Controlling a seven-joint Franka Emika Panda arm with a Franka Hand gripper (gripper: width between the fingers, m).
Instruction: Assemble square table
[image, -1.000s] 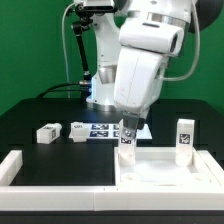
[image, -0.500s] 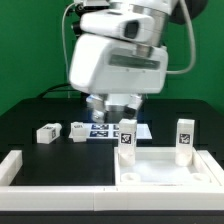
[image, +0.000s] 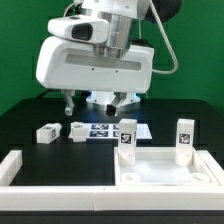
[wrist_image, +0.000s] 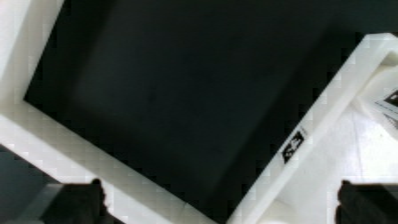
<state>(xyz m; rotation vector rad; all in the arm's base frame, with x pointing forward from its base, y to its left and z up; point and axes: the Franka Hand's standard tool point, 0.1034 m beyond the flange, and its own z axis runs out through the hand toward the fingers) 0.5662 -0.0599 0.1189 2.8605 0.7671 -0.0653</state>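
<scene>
The pincer (image: 92, 102) is seen released and empty above the table (image: 30, 118). The square tabletop (image: 165, 172) is laid at the exterior view's right, two upright legs (image: 127, 137) set at its far corners; two loose legs (image: 47, 131) are laid beside the marker board (image: 101, 130).

One square tabletop (image: 165, 168), four block legs (image: 127, 137) and one marker board (image: 101, 130) are in view.
</scene>
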